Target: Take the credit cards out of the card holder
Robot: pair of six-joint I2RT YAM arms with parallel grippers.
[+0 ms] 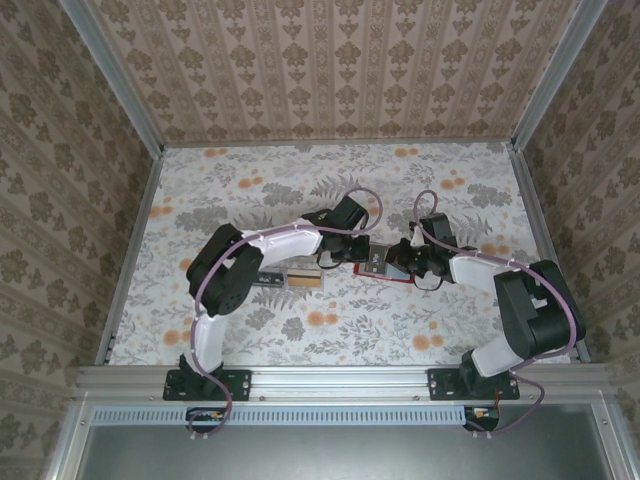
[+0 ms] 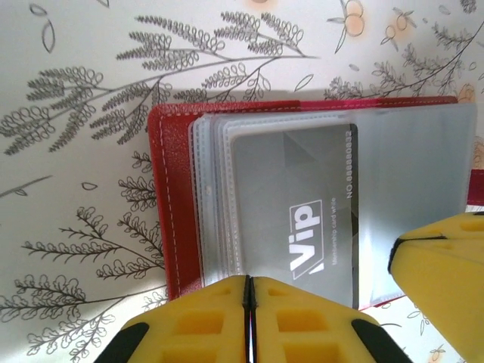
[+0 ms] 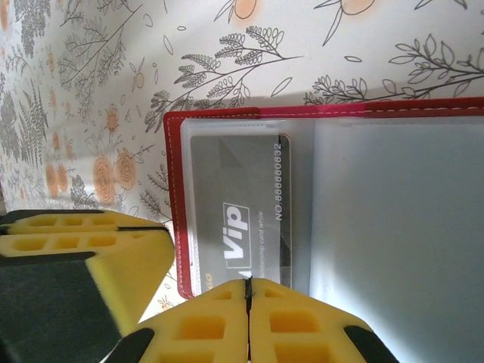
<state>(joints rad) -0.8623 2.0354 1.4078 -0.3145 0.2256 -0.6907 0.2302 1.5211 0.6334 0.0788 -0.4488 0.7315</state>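
The red card holder [image 1: 362, 269] lies open on the flowered table between both arms. In its clear sleeves [image 2: 215, 197] sits a dark grey credit card [image 2: 302, 197] printed "Vip". My left gripper [image 2: 248, 281] is nearly shut, its tips right at the near edge of the sleeves beside the red cover [image 2: 168, 197]. My right gripper [image 3: 247, 283] is also nearly shut, tips at the card's [image 3: 234, 181] near end inside the holder [image 3: 175, 197]. The yellow pads hide whether either pinches plastic or card. Each wrist view catches the other gripper's yellow fingers [image 2: 446, 280] [image 3: 91, 249].
A tan flat piece [image 1: 303, 280] and a small dark piece [image 1: 270, 277] lie on the table left of the holder, under the left arm. A clear empty sleeve page [image 3: 393, 227] covers the holder's other half. Patterned walls with metal posts [image 1: 135, 260] fence the table.
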